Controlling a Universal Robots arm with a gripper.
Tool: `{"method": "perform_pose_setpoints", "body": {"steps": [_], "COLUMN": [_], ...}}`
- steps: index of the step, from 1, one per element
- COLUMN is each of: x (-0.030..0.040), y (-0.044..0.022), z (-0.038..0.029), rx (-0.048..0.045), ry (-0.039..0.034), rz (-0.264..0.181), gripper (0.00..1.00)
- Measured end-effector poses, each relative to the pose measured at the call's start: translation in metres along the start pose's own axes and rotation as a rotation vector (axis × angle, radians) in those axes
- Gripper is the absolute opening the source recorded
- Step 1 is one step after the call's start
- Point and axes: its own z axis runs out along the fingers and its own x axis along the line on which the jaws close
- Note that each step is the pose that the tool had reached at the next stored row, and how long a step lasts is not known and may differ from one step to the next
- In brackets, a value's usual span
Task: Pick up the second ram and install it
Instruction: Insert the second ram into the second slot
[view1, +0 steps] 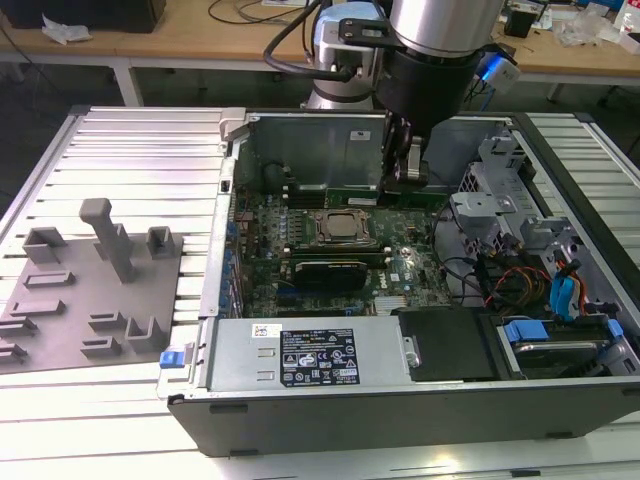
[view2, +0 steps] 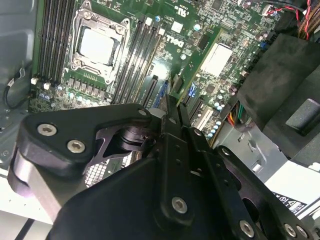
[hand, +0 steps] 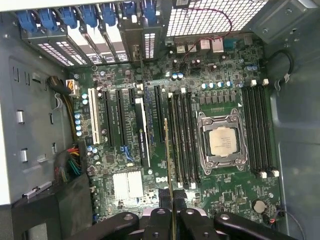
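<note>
A slatted metal desk (view1: 120, 150) carries an open computer case (view1: 400, 420) lying on its side, with its interior facing up. The silver and black arm (view1: 440, 40) comes down into the case from the far side in the exterior view. A green motherboard (view1: 405, 270) covers the floor of the case. A grey power supply (view1: 300, 355) with a label lies along the near wall. On the desk towards the exterior view's left, well apart from the case, sits a grey fixture plate (view1: 70, 310) with raised holders. Near the middle of the board is the square processor socket (hand: 221, 141) in its metal frame, flanked on both sides by long black slots (hand: 182, 135) with white end clips. The end effector (view2: 172, 112) hangs over the board beside the socket, its dark fingers (view2: 184, 120) closed on the second ram (view2: 197, 60) partway along its length. The second ram reaches out on both sides of the fingertips as a thin green stick standing on edge. In the first wrist view it is seen edge-on (hand: 168, 150), running parallel to the slots and just beside the outermost one, on the side away from the socket. Whether its lower edge touches a slot cannot be told.
</note>
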Motion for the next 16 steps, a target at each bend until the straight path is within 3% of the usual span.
{"method": "perform_pose_setpoints", "body": {"steps": [3,10,16], "x": [-0.0001,0.0007,-0.0042], "y": [-0.0001,-0.0005,0.0021], "z": [0.0007,0.0182,0.0252], "rx": [0.0,-0.0001,-0.0012], "ry": [-0.0002,-0.0006,-0.0033], "rz": [0.0,0.0,-0.02], "gripper": [0.14,0.14,0.14]}}
